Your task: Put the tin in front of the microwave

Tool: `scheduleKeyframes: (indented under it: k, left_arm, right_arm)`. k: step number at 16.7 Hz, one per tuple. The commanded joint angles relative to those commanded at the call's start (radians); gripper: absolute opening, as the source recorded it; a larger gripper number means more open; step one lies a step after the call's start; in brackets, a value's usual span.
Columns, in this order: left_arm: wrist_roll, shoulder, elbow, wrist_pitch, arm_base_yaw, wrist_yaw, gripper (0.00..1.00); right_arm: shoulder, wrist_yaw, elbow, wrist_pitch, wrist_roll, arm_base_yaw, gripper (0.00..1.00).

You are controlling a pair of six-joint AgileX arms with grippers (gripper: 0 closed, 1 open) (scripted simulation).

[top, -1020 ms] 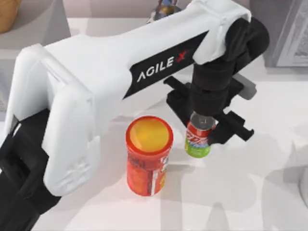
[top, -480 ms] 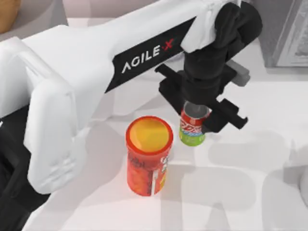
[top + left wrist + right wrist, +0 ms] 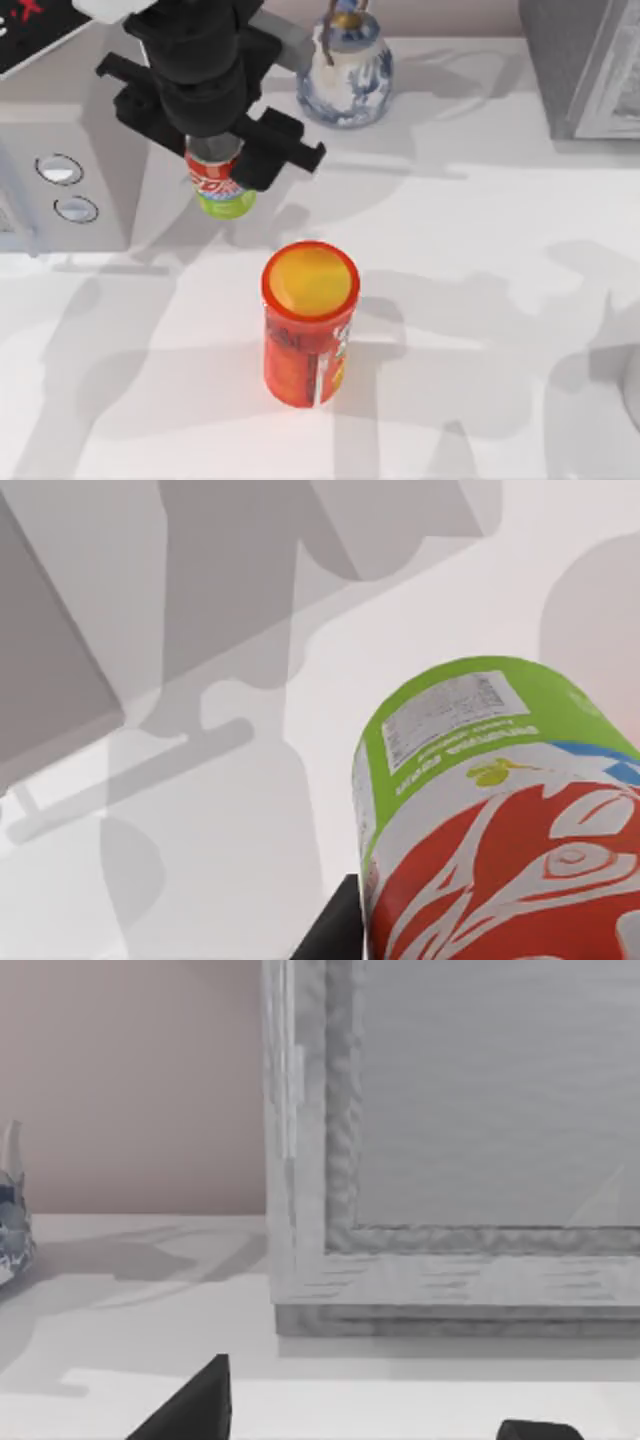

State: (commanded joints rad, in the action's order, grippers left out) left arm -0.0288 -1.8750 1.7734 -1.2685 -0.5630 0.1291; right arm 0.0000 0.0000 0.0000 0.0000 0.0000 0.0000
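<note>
The tin [image 3: 222, 186], red above and lime-green below, hangs upright with my left gripper [image 3: 215, 150] shut on its upper part. It is just off the right front corner of the light grey microwave [image 3: 70, 140], whose two round dials [image 3: 57, 168] face the front. In the left wrist view the tin [image 3: 500, 810] looms close over the white table, with a grey side of the microwave [image 3: 45, 690] beyond. The right gripper [image 3: 375, 1420] is open, holds nothing, and is parked near the dark grey box [image 3: 450, 1160].
An orange-red canister with a yellow lid [image 3: 308, 320] stands mid-table, in front of the tin. A blue-and-white vase [image 3: 345, 70] sits at the back centre. The dark grey box [image 3: 585, 65] fills the back right corner. White table [image 3: 480, 260] lies open to the right.
The left arm has carried the tin leftward and toward the back, from beside the canister to the microwave's right front corner. The arm's white links have swung out of the top view.
</note>
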Motion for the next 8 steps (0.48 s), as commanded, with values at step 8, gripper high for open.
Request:
scheduleKeyframes:
  k: [8]
  left_arm:
    - [0.045,0.454,-0.639,0.112,0.415,-0.067,0.0]
  right_arm:
    - [0.0,0.0,0.0,0.0,0.0,0.0,1.0]
